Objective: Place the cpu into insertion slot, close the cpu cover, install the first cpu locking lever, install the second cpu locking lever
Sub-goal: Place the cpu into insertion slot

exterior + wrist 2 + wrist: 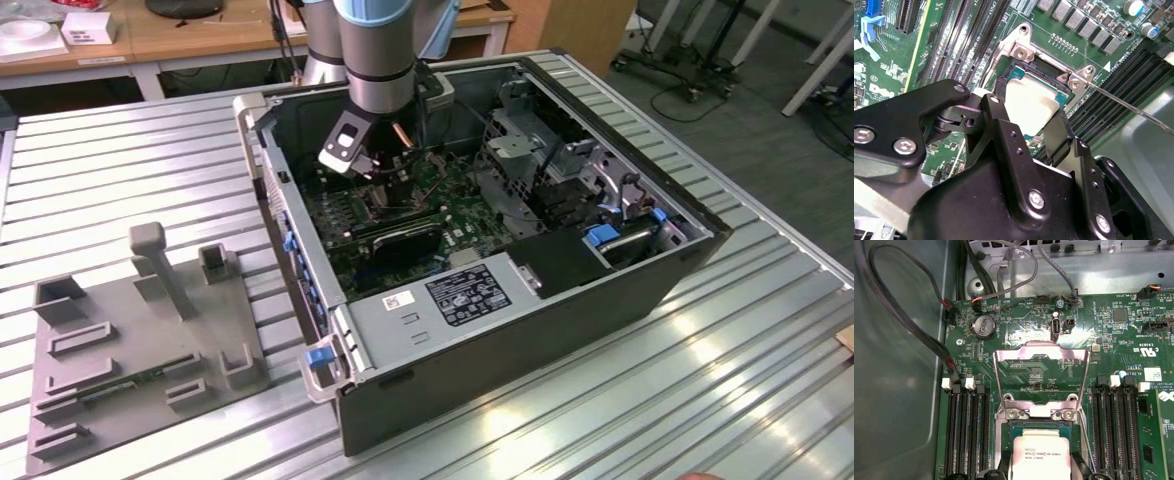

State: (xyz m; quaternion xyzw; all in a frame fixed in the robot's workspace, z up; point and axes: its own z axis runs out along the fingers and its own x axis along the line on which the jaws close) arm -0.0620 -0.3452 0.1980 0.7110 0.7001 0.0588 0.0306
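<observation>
Black gripper [1028, 119] fingers [999, 125] clamp the grey square cpu [1031, 102] over the silver-rimmed insertion slot [1019, 50], toward ten o'clock inside the open black computer case [561, 360] in the exterior view, its silvery cpu cover [1041, 351] hinged open; a tilted or offset release would probably bend socket contacts.

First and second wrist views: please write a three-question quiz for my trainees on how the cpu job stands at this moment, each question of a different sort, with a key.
1. True or false: the thin square silvery metal cpu cover lies shut over the silver-rimmed square insertion slot.
2. What sits between the fingers of the black gripper? A a memory stick; B the small flat square grey-faced cpu; C a loose screw.
3. Fill in: the long narrow black memory slots run along ___ sides of the insertion slot.
Key: 1 false, it is swung open; 2 B; 3 both.
</observation>
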